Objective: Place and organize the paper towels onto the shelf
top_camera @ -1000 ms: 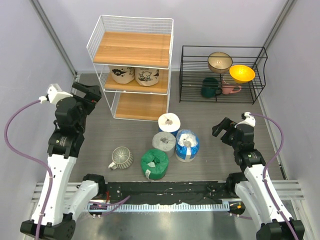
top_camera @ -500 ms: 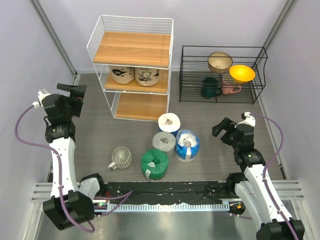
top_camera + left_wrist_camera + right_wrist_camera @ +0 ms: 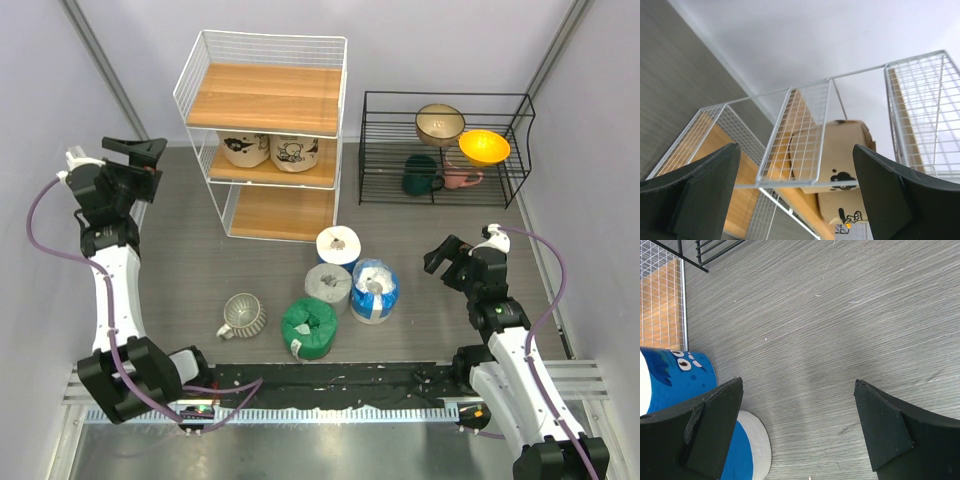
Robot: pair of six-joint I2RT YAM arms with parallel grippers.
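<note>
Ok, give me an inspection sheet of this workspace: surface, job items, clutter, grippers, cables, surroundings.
Surface: grey table, no spill seen.
Job's things: white wire shelf; left tan roll and right tan roll on its middle tier; white-blue roll, grey roll, blue-white roll and green roll clustered on the table, not yet shelved.
Clutter: ribbed mug left of the green roll; black rack holding gold bowl, orange bowl, green mug, pink mug.
Grippers: left gripper open, empty, left of the shelf; right gripper open, empty, right of the rolls.
Cables: left purple cable, right purple cable, clear of the rolls.
Surroundings: pale walls; nothing else seen.
</note>
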